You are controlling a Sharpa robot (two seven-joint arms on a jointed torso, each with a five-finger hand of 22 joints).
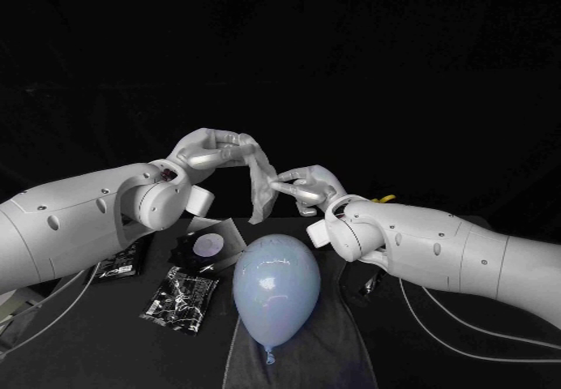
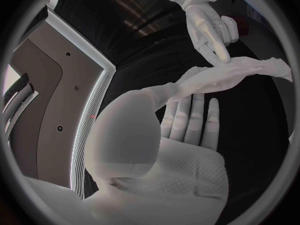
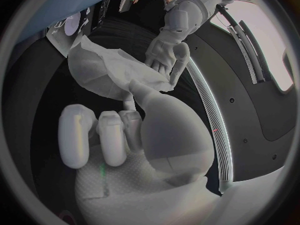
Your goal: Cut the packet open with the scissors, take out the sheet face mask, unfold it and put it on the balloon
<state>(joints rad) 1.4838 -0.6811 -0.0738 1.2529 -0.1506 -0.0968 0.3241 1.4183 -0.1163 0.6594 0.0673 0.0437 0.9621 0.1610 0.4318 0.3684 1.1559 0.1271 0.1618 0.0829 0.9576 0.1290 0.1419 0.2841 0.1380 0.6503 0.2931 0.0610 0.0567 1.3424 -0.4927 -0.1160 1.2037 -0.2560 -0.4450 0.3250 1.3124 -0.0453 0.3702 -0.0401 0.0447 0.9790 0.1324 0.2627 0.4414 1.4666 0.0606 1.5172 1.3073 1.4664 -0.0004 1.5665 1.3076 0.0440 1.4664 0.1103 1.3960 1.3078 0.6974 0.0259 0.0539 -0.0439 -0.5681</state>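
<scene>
Mask (image 1: 259,188) lengthwise between left hand (image 1: 217,151) and right hand (image 1: 301,188)

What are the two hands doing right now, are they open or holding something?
Left hand: holding the sheet face mask by its top.
Right hand: holding the same mask, pinched at its side.

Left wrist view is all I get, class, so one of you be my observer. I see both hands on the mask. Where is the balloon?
Observer: The balloon lies on a dark cloth, just on the robot's side of the mask, which hangs between the left hand and right hand.
Operator: Which way does its knot point?
Observer: Towards the robot.
Operator: And the packet?
Observer: A black packet lies beside the balloon, on the robot's left.
</scene>
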